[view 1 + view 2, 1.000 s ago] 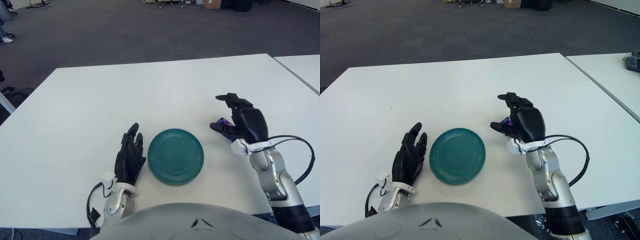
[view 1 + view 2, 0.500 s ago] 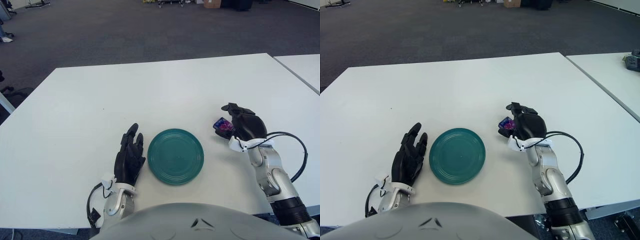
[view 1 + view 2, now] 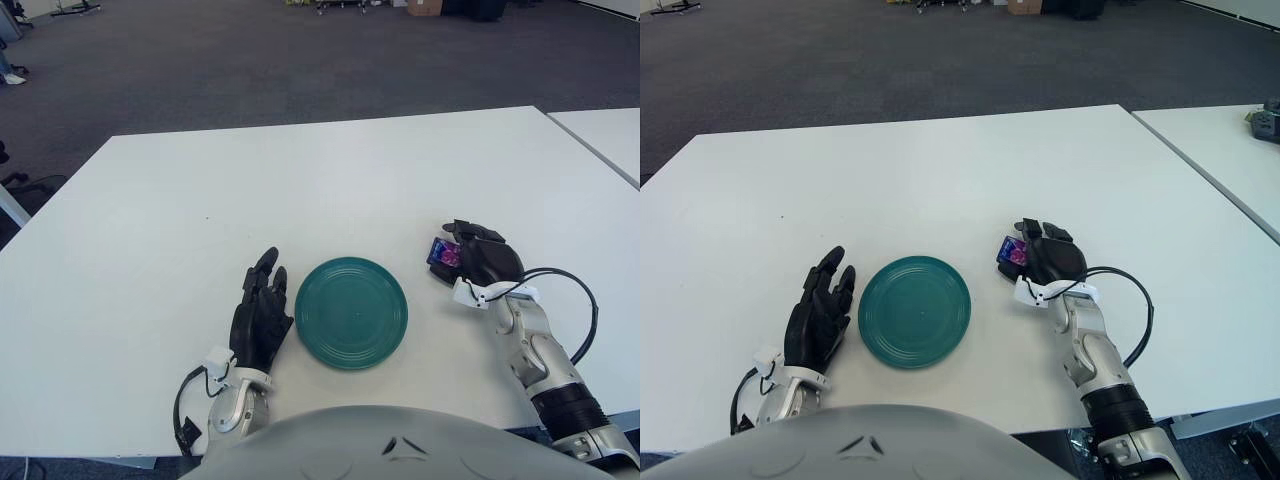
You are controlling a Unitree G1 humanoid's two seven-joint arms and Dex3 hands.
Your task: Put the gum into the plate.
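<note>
A teal plate [image 3: 351, 311] lies on the white table [image 3: 300, 190] near its front edge. To the right of the plate, apart from it, is the gum [image 3: 442, 252], a small purple and blue pack. My right hand [image 3: 460, 242] is down at the table with its fingers open around the pack, whose left end sticks out toward the plate. My left hand [image 3: 260, 310] shows just left of the plate, fingers stretched out flat and holding nothing.
A second white table [image 3: 610, 135] stands close on the right, with a narrow gap between the two. A small dark object [image 3: 1267, 118] sits on it. A cable [image 3: 570, 300] loops from my right wrist. Grey carpet lies beyond the far edge.
My right hand has dropped from above the gum to the table and its fingers have opened a little. The left hand and the plate have not moved.
</note>
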